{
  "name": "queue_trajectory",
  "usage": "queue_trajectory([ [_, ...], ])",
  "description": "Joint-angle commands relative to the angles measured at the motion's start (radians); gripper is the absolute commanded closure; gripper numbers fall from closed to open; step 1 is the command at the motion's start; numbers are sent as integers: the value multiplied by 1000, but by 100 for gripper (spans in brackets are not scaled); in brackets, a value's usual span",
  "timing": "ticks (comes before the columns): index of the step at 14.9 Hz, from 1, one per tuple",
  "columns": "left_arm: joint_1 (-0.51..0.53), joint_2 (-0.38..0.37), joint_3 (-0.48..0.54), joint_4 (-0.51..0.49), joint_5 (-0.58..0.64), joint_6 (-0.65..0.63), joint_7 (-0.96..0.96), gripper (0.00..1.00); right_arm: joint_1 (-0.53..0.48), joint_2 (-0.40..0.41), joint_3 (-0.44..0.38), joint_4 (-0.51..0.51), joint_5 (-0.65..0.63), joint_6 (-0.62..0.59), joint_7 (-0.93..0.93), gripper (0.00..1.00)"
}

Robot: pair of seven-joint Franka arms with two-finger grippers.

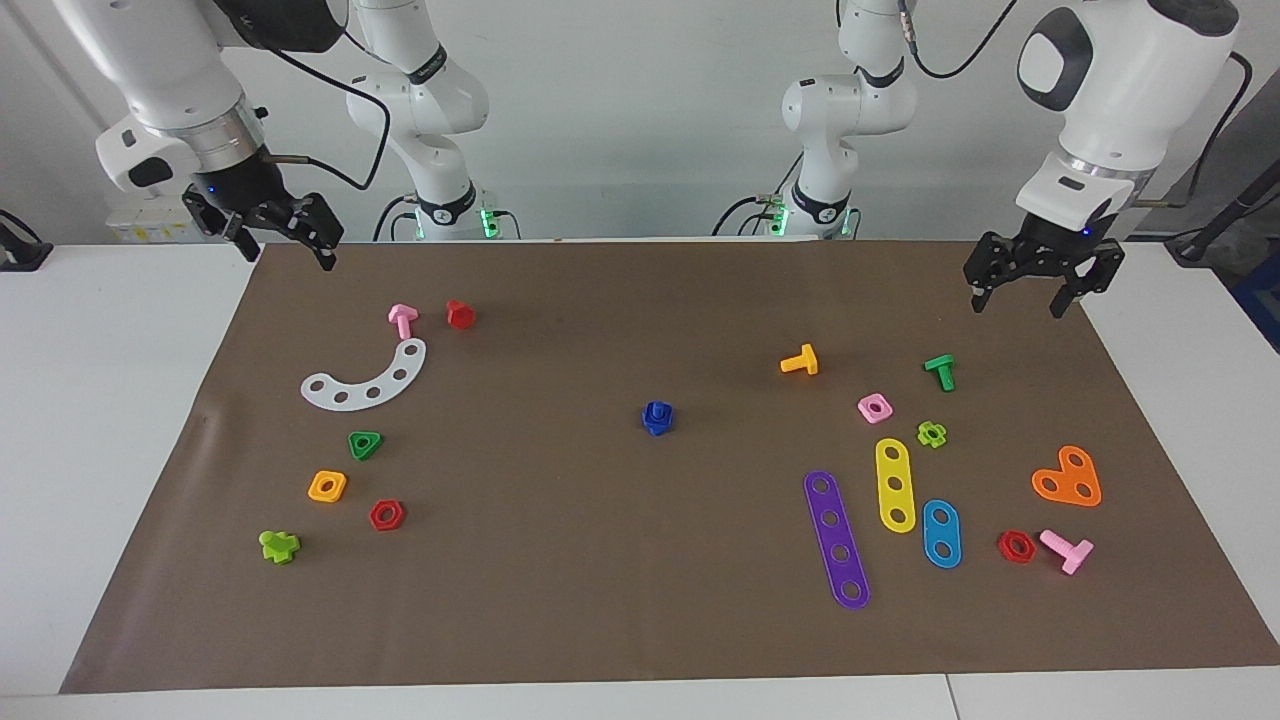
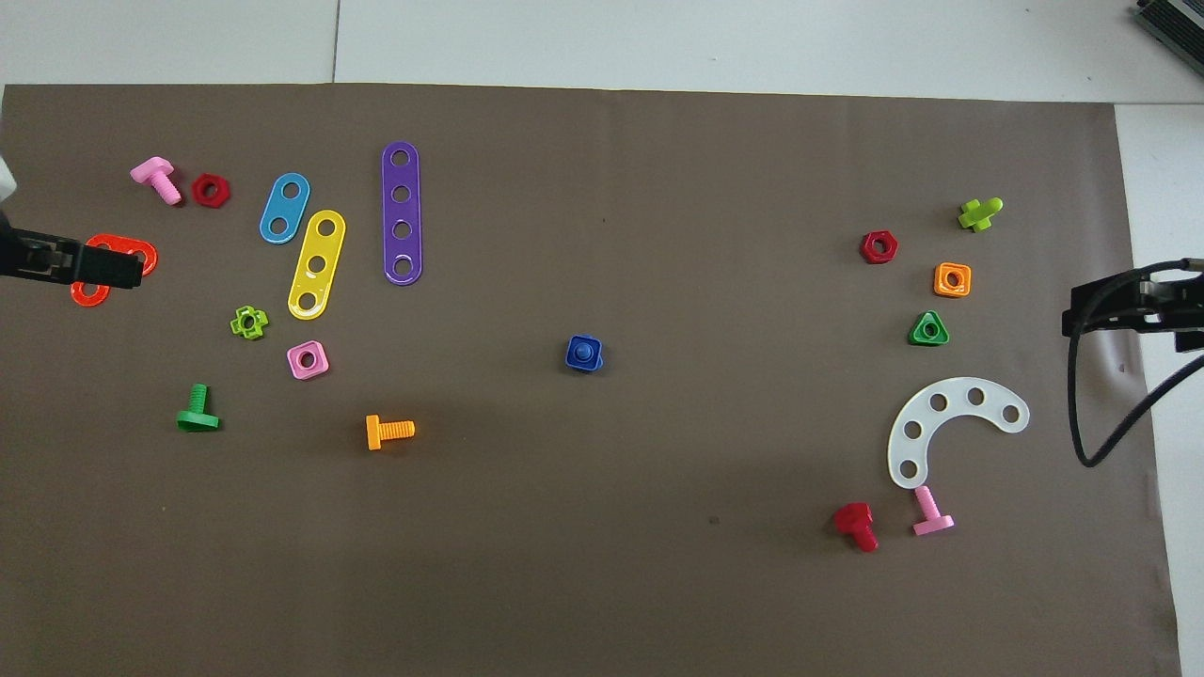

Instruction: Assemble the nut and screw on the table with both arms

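A: Since the nut (image 1: 657,423) and the screw (image 1: 657,410) already sit stacked together mid-mat, what would you have me do?

B: Judge it nearly finished; keep both arms clear and don't nudge the pair.

A: And the hands?

B: Your left hand (image 1: 1033,282) hangs spread and empty over the mat's corner at its own end. Your right hand (image 1: 283,232) hangs over the mat's edge at the other end, fingers apart, holding nothing.

A: The surroundings?

B: A white tabletop (image 1: 110,420) under a brown mat (image 1: 600,560), loose toy parts at both ends, plain pale wall
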Motion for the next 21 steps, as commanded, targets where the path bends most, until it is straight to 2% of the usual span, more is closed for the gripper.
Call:
queue_trajectory([
  [1,21,25,-10,107,-45,-110,15,0,-8,-18,7,-15,0,7,1,0],
  [5,19,38,-13,199,-59,-232,7,0,-14,-19,7,-15,-5,0,-16,0],
  [8,10,-16,-13,112,-59,-246,6,0,-12,-19,7,-15,-6,1,-16,0],
  [21,21,-39,-13,55,-36,-212,-63,0,-14,-21,7,-23,-6,12,-24,0],
])
